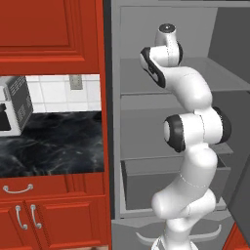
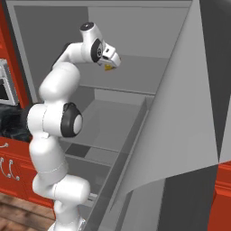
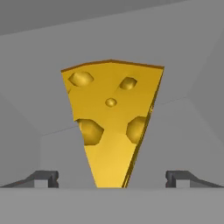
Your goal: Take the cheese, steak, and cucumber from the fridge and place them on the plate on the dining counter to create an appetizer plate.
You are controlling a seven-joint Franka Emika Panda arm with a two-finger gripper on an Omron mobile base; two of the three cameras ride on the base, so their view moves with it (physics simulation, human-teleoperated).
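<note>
A: Big open fridge (image 1: 166, 73), smooth matte grey walls and flat shelves. Glossy black marbled worktop (image 1: 53, 141) left of it, red cabinets (image 1: 49, 215) below.

B: Yep. Cheese (image 3: 111, 122) on an upper shelf: yellow-orange wedge, pitted with holes. Sits between the fingertips (image 3: 43, 178), touching neither. Gripper (image 3: 112, 179) spread wide, gripping nothing.

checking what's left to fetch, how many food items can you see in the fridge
1: the cheese, between the tool's spread fingertips, up at the fridge's upper shelf. The arm blocks part of the shelves, so others may be hidden.
</note>
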